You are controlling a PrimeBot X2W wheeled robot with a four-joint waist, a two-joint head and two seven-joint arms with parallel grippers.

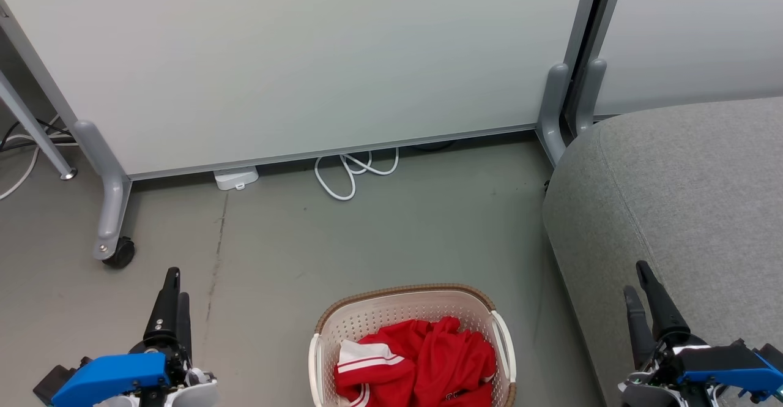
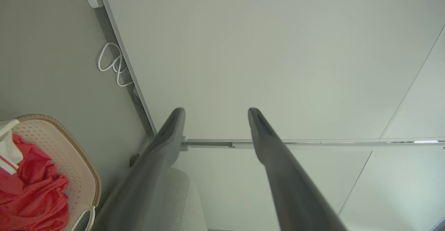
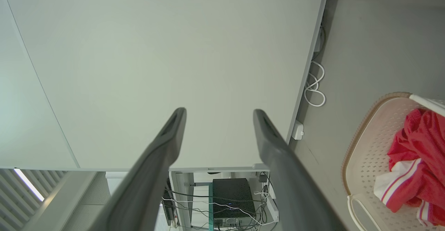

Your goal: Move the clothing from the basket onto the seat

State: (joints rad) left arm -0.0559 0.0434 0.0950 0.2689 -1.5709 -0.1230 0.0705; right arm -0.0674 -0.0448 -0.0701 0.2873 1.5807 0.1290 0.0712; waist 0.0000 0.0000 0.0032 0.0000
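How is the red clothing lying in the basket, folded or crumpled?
Crumpled. The red clothing sits in a loose heap inside the basket, with creases and a white striped edge poking out; no neat folds show.

Counts: 1 basket [image 1: 391, 316], 1 clothing heap [image 1: 428, 358], can't tell how many pieces. 1 seat [image 1: 685, 186]. 2 grippers: left gripper [image 1: 177, 284], right gripper [image 1: 636, 278]. 2 panels [image 1: 293, 58], 1 cable coil [image 1: 352, 174], 1 white box [image 1: 235, 178], 1 caster [image 1: 120, 253].

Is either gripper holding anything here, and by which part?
Nothing is held. The left gripper and right gripper are both open and empty; the clothing lies in the basket.
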